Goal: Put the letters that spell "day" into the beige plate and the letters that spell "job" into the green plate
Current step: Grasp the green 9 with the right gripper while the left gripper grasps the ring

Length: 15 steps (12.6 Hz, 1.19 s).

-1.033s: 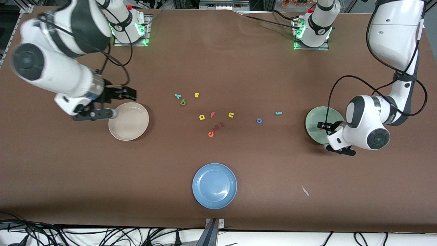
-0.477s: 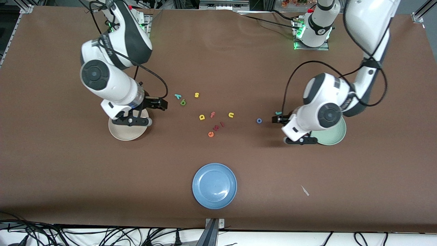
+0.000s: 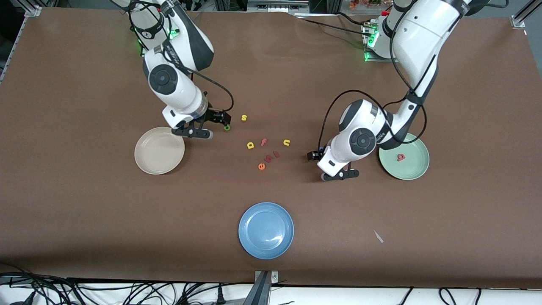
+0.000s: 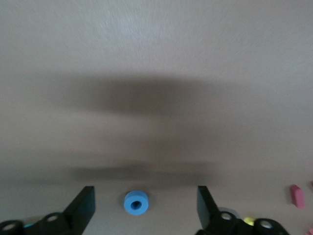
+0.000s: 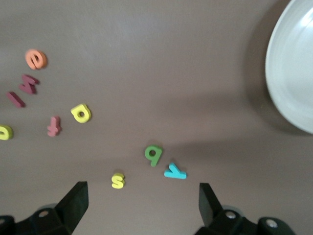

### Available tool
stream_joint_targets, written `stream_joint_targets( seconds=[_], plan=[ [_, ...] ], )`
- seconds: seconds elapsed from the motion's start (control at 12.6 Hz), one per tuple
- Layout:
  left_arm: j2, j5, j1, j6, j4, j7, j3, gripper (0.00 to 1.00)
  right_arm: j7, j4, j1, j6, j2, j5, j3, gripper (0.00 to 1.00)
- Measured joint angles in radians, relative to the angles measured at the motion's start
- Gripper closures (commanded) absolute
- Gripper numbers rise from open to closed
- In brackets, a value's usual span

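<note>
while the left end effector (image 4: 142, 208) hung spread over the blue o (image 4: 136, 202), the right end effector (image 5: 142, 205), spread, hovered over the teal y (image 5: 174, 171); each next needed descent and pinching.

No printed text is readable.

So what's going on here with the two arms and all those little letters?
Two arms are sorting foam letters into plates. The left gripper, jaws open, is over the blue o on the table, holding nothing. The right gripper, jaws open and empty, is over the green d and teal y, beside the beige plate, which holds nothing. The salmon b lies in the green plate. The yellow a lies loose on the table with other letters.
</note>
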Motion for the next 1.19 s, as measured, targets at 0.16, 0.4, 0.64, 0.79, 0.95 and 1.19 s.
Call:
stream_joint_targets(
  seconds=[0.16,0.4,0.64,0.79,0.95,1.19],
  plan=[
    [0.014,0.005,-0.003,0.001,0.000,-0.004,0.001,0.24,0.035,-0.071,-0.002,0.094,-0.002,0.000,0.029,0.00],
    [0.027,0.036,-0.008,0.000,0.000,-0.042,0.002,0.25,0.062,-0.145,-0.003,0.197,0.025,-0.027,0.060,0.00],
    [0.038,0.037,-0.016,-0.005,-0.001,-0.052,0.002,0.28,0.162,-0.153,-0.003,0.259,0.092,-0.159,0.077,0.00],
    [0.039,0.037,-0.017,-0.024,-0.001,-0.055,0.002,0.36,0.222,-0.153,-0.003,0.312,0.139,-0.223,0.085,0.00],
    [0.038,0.037,-0.017,-0.083,-0.001,-0.057,0.002,0.43,0.234,-0.144,-0.003,0.333,0.162,-0.237,0.086,0.00],
    [0.036,0.037,-0.018,-0.102,0.002,-0.058,0.001,0.47,0.234,-0.128,-0.004,0.351,0.183,-0.244,0.086,0.05]
  ],
)
